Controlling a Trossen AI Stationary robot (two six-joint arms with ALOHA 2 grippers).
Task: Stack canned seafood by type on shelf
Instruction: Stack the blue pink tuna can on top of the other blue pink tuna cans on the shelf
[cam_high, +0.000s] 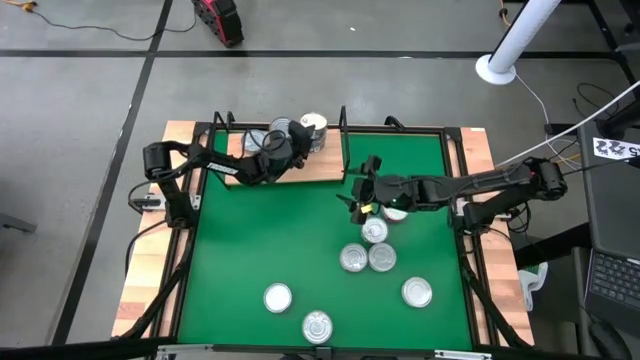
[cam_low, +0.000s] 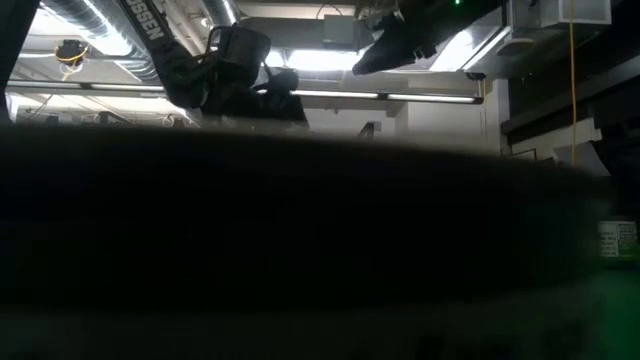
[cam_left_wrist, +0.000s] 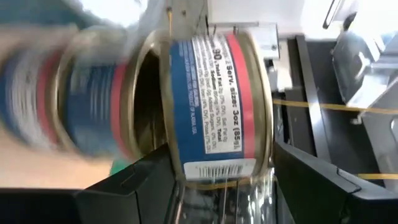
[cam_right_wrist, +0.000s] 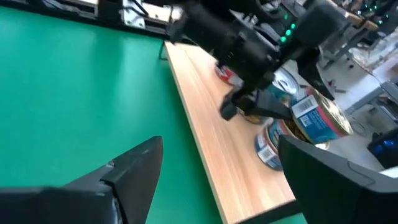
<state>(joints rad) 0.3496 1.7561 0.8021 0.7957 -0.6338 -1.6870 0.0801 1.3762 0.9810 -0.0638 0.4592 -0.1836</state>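
Note:
The shelf (cam_high: 312, 168), a light wooden board, lies at the far edge of the green mat (cam_high: 250, 240). Some canned seafood tins (cam_high: 308, 128) stand on it. My left gripper (cam_high: 283, 146) reaches level over the board and is shut on a blue-and-red tin (cam_left_wrist: 211, 106), beside the tins (cam_right_wrist: 270, 146) standing there. My right gripper (cam_high: 358, 196) hangs open above the mat's middle with nothing between its fingers, next to a tin (cam_high: 396, 212). Several more silver-lidded tins (cam_high: 368, 252) sit flat on the mat. My left gripper pinches the blue-and-red tin between its two fingers, one on each flat end at the rims (cam_left_wrist: 264, 158). It comes in level from the table's left, rolled onto its side. In the right wrist view the tin (cam_right_wrist: 318, 121) is tilted above the board.
Thin black uprights (cam_high: 343, 135) stand at the board's ends. Loose tins lie toward the near edge (cam_high: 278, 297), (cam_high: 317, 326) and near right (cam_high: 417, 292). The mat's left half is bare green toward the board. The low view is mostly dark.

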